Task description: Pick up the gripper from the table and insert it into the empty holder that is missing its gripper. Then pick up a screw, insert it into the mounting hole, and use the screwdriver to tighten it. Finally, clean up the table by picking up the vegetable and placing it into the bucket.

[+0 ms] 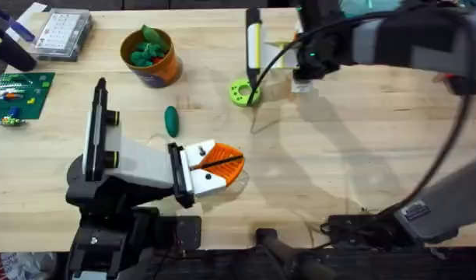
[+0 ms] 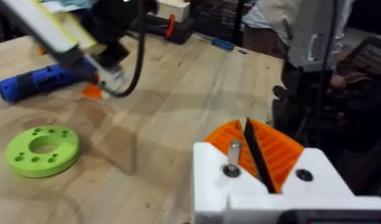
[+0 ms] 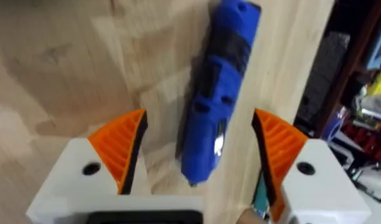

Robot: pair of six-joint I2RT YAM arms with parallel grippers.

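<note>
Two steps look finished to me, judging from how things lie now. On my left tool (image 1: 222, 159) both orange fingers meet at the tip of the white holder (image 2: 265, 186), so the gripper (image 2: 274, 149) seems already inserted. In the left wrist view a small metal screw (image 2: 232, 155) stands up out of one hole of the holder; it is in the mounting hole but I think it is not yet driven down. My left tool is pressed together, with only a thin dark line between the two fingers.

My right tool (image 3: 200, 140) is spread wide, and the blue screwdriver (image 3: 218, 93) lies on the tabletop (image 1: 362, 155) between its fingers, untouched by either one as far as I can see. In the overhead view this arm reaches to the far side, beside the lime-green ring (image 1: 243, 92). So I judge the step in hand is to grasp the screwdriver.

What is left: to close on the screwdriver, bring it to the screw and tighten it. After that the cleaning remains. The dark green vegetable (image 1: 171, 120) is lying on the tabletop, near the orange bucket (image 1: 152, 58) but apart from it. The bucket already holds some green toys.
</note>
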